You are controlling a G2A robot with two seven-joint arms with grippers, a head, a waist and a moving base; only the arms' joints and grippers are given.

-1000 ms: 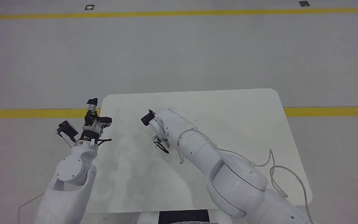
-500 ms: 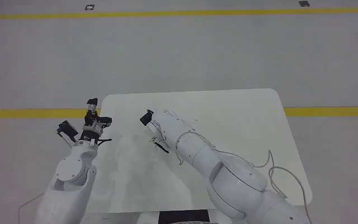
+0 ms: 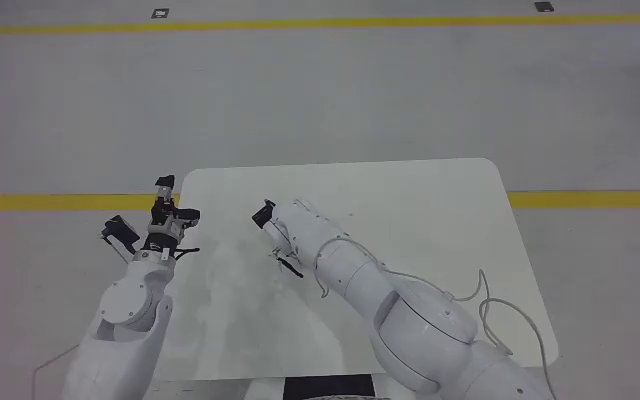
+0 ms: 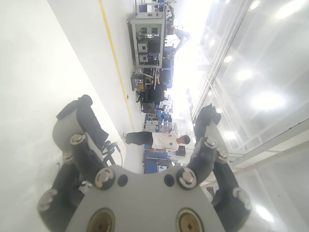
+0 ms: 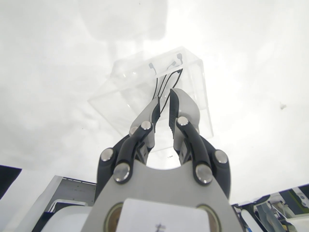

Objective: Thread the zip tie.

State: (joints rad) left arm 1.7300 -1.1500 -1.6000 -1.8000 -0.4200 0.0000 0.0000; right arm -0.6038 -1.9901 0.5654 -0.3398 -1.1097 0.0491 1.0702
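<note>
We have the right gripper [image 5: 164, 94] over the clear box [image 5: 108, 97], which sits on the table [image 3: 420, 200] left of centre; whether the tips are inside the box or just above it we can't tell. Not clenched: jaws nearly together, with a narrow slit between the pads [image 5: 172, 112] and nothing pinched. The zip ties [image 5: 156, 83] lie in the box, a few thin black strands side by side, heads near the wall farthest from the gripper, tails running back toward the tips. One strand runs into the slit; we can't tell if it touches a pad. In the top view the right arm reaches across the table from its near right side. The left gripper [image 4: 147, 107] is released, fingers [image 4: 89, 121] spread wide, holding nothing. We see it at the table's left edge, well apart from the box and the ties, pointing along that edge toward the yellow line [image 4: 113, 49] on the floor
</note>
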